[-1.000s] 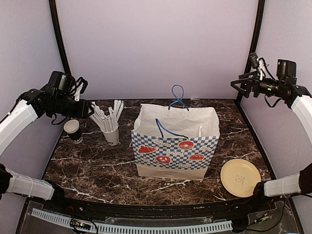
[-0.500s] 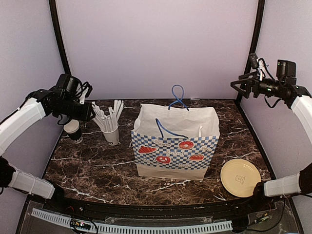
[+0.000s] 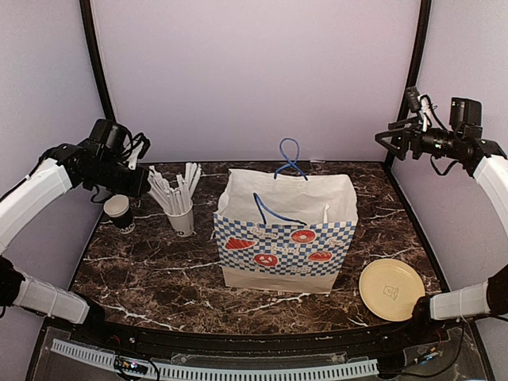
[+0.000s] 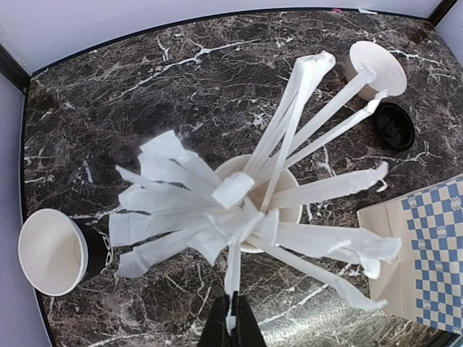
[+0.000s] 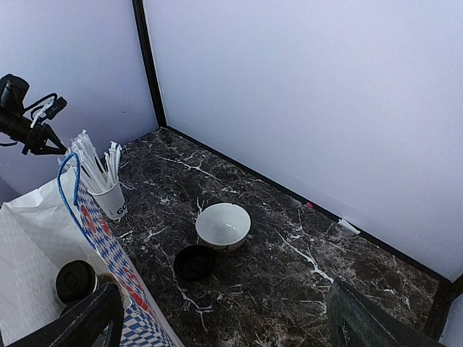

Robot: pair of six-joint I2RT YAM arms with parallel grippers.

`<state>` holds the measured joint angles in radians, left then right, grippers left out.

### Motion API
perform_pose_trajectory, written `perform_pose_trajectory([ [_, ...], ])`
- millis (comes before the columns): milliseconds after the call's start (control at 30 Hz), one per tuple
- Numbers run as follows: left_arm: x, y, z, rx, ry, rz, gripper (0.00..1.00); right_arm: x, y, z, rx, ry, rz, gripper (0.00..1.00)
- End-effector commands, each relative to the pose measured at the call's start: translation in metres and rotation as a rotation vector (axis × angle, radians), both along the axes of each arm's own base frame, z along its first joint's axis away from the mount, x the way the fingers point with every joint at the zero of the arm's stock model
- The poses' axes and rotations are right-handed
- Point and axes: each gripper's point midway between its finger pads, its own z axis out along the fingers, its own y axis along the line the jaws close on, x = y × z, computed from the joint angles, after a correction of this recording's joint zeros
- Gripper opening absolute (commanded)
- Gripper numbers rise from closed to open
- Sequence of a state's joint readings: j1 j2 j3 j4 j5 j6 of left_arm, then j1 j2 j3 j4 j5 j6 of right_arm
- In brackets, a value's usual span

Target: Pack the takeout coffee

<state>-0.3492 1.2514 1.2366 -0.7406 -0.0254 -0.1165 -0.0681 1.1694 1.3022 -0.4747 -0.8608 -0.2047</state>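
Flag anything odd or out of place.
The left gripper is shut on a white stick, not coffee. A black cup stands lidless at far left; a loose black lid lies beside the white bowl.

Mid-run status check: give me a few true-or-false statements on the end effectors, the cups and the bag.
1. The left end effector is shut on a white stick. True.
2. The right end effector holds a lid. False: it is open and empty.
3. A lidded cup sits inside the bag. True.
4. The black cup beside the stick cup is lidded. False: it is open; a loose lid lies by the white bowl.
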Motion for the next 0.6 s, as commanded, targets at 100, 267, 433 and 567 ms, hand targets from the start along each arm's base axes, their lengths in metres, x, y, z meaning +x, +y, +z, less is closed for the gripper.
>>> perform_pose_trajectory([
  [100,-0.052,0.014,0.084,-0.075,-0.095,-0.007,0.00,0.006,0.003,0.001,0.009,0.001,0.021,0.99],
  [267,-0.087,0.018,0.154,-0.178,-0.205,-0.015,0.00,0.006,-0.002,-0.011,-0.029,0.017,-0.009,0.99],
  [433,-0.108,0.010,0.205,-0.285,-0.356,-0.087,0.00,0.007,-0.002,-0.013,-0.030,0.020,-0.007,0.98],
  [567,-0.123,-0.039,0.245,-0.518,-0.404,-0.335,0.00,0.004,0.000,-0.004,-0.020,0.010,0.006,0.99],
])
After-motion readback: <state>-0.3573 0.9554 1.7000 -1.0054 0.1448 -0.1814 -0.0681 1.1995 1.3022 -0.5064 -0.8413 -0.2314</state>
